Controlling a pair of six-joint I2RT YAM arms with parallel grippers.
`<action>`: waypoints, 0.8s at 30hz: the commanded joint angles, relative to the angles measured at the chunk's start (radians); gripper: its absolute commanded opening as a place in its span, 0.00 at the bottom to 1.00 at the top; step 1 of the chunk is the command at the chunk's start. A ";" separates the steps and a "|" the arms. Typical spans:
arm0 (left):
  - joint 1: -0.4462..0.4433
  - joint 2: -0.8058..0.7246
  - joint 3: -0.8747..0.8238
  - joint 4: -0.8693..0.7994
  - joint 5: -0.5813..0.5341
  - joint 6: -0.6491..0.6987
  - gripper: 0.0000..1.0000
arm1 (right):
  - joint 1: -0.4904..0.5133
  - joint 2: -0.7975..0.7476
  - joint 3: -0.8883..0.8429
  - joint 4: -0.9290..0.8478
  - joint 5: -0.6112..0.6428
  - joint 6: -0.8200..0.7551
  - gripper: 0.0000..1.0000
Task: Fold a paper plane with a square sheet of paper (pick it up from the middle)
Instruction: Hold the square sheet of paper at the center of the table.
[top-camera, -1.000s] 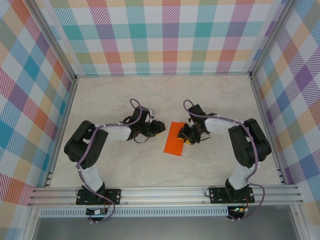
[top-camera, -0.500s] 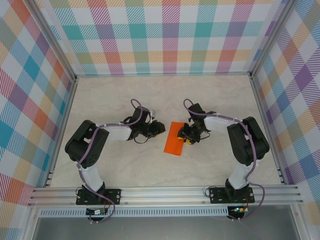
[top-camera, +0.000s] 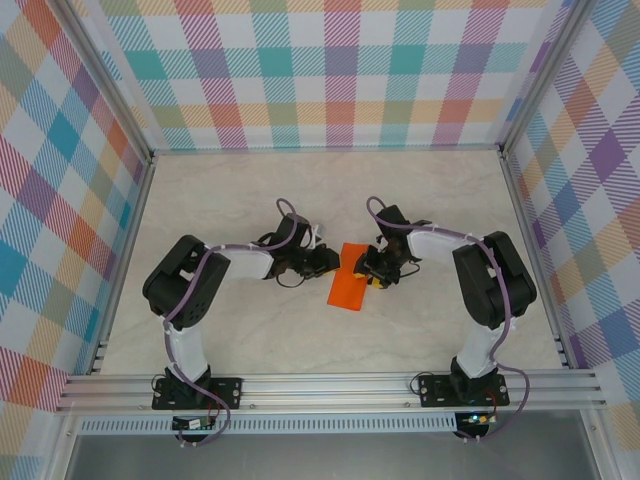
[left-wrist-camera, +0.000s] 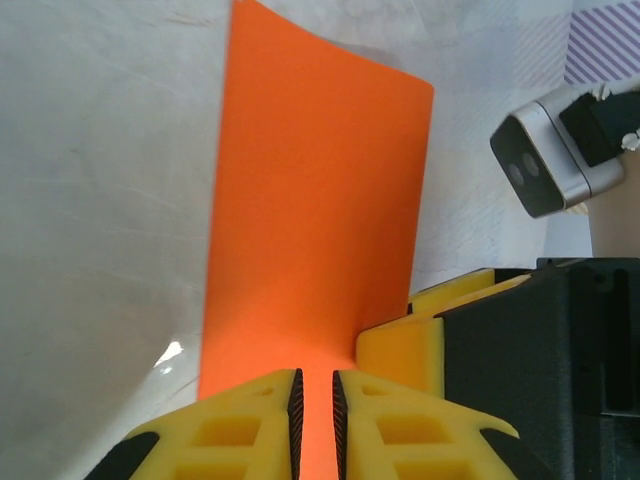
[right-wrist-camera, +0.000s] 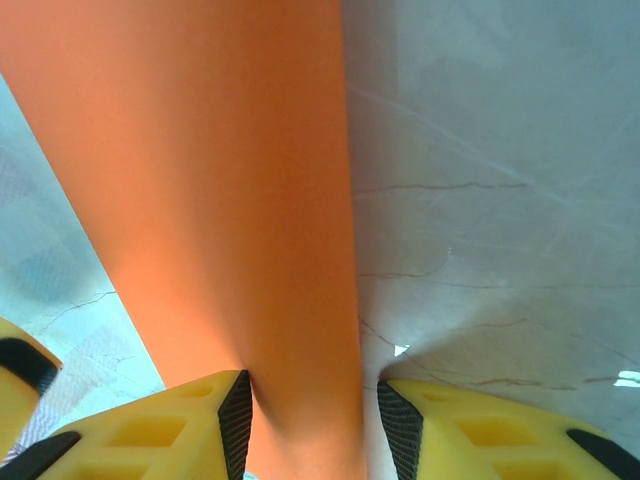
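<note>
The square sheet of paper (top-camera: 350, 276) lies flat near the middle of the counter (top-camera: 250, 190), already narrowed to an upright strip whose long edges run from about 1 o'clock to 7 o'clock, and it has not shifted over the last second. What has changed is at its 9 o'clock edge: the left pincer (top-camera: 331, 262), which stood clear of the paper a moment ago, has swung in until its tips overlap that edge, and its jaws have drawn down to a thin slit with orange showing through (whether they already nip the paper or merely hover over it, I cannot tell). At the 3 o'clock edge the right pincer (top-camera: 371, 272) has kept its place but eased a little wider; in its wrist view the jaws stand parted astride the strip, a sliver of counter showing beside one pad, so it reads as released rather than clenched. Taken together this looks like a change of hands, the left taking over the paper so the right can go and work the next crease; the plane itself is far from formed.
</note>
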 joint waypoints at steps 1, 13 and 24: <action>-0.014 0.021 0.029 -0.031 0.030 0.028 0.16 | 0.007 0.116 -0.060 -0.038 0.113 -0.019 0.45; -0.023 0.046 0.048 -0.053 0.026 0.037 0.12 | 0.017 0.130 -0.047 -0.055 0.136 -0.062 0.44; -0.023 0.046 0.048 -0.062 0.013 0.037 0.11 | 0.021 0.150 -0.031 -0.074 0.156 -0.094 0.43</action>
